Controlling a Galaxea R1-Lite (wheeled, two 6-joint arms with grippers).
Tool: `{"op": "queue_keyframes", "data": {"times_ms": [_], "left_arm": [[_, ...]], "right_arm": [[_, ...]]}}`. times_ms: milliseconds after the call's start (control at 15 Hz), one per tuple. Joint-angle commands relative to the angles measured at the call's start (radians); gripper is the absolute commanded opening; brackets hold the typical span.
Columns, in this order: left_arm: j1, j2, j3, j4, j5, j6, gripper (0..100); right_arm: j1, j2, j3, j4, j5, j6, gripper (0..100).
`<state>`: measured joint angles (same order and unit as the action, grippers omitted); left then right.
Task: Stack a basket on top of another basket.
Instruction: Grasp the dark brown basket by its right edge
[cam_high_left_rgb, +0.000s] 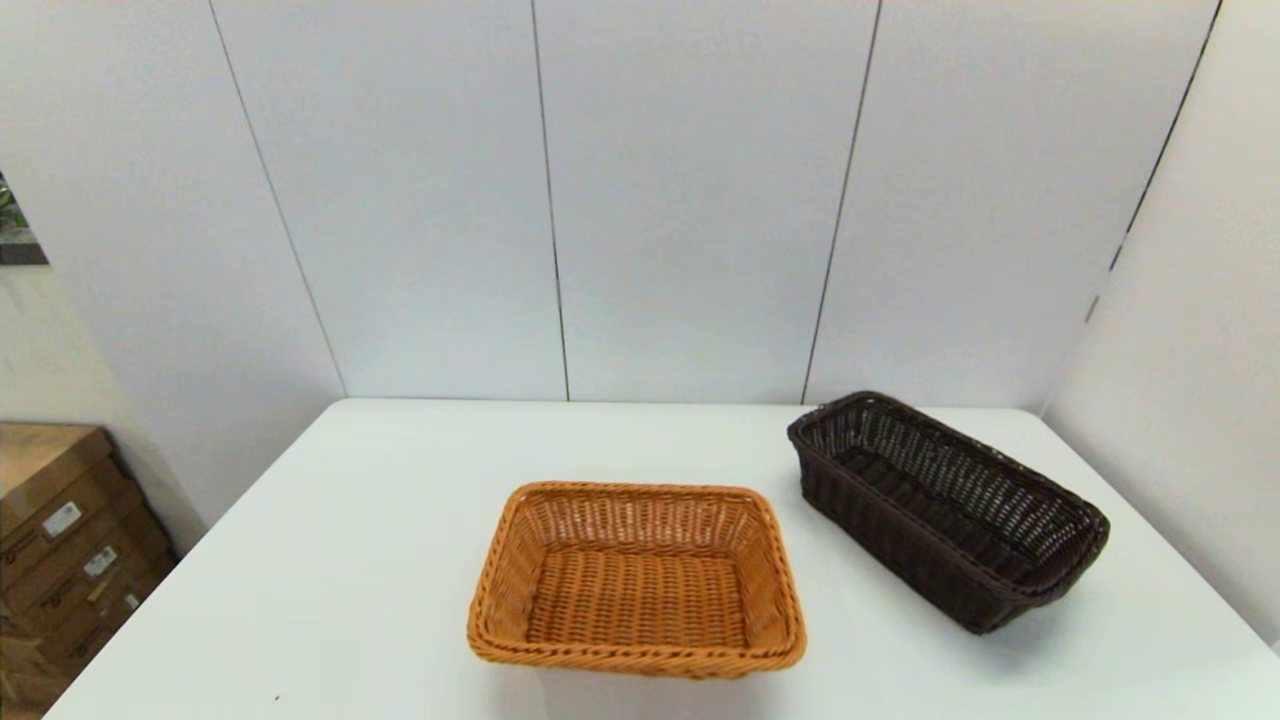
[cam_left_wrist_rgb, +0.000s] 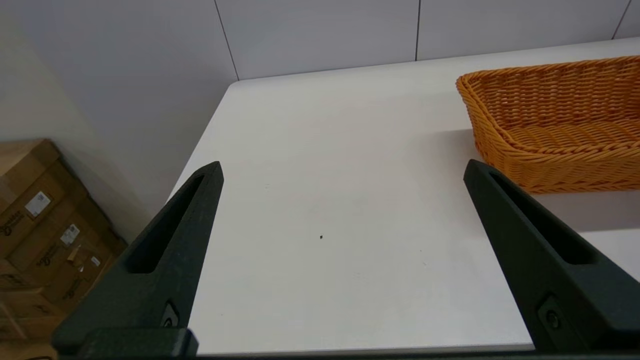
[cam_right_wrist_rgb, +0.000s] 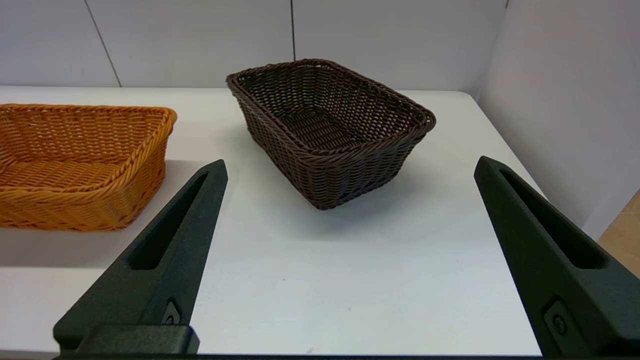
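The dark brown basket (cam_high_left_rgb: 945, 505) sits empty on the right half of the white table, turned at an angle; the right wrist view shows it (cam_right_wrist_rgb: 330, 127) too. The orange basket (cam_high_left_rgb: 638, 580) rests empty near the table's front middle, apart from the dark one, and appears in both wrist views (cam_left_wrist_rgb: 555, 122) (cam_right_wrist_rgb: 75, 162). Neither arm shows in the head view. My right gripper (cam_right_wrist_rgb: 350, 167) hangs open at the table's near edge, short of the dark basket and holding nothing. My left gripper (cam_left_wrist_rgb: 342, 170) is open over bare table left of the orange basket.
White panel walls close the table (cam_high_left_rgb: 350, 560) at the back and right. Cardboard boxes (cam_high_left_rgb: 70, 550) stand on the floor off the table's left side. Bare tabletop lies left of the orange basket and between the two baskets.
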<state>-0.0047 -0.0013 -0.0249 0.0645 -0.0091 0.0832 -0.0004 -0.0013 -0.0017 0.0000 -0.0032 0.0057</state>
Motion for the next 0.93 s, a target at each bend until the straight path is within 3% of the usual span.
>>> {"op": "queue_keyframes", "data": {"times_ms": [67, 933], "left_arm": [[0.000, 0.000, 0.003, -0.003, 0.003, -0.013, 100], [0.000, 0.000, 0.026, -0.057, 0.008, -0.048, 100]], "right_arm": [[0.000, 0.001, 0.000, 0.000, 0.000, 0.000, 100], [0.000, 0.001, 0.000, 0.000, 0.000, 0.000, 100]]}}
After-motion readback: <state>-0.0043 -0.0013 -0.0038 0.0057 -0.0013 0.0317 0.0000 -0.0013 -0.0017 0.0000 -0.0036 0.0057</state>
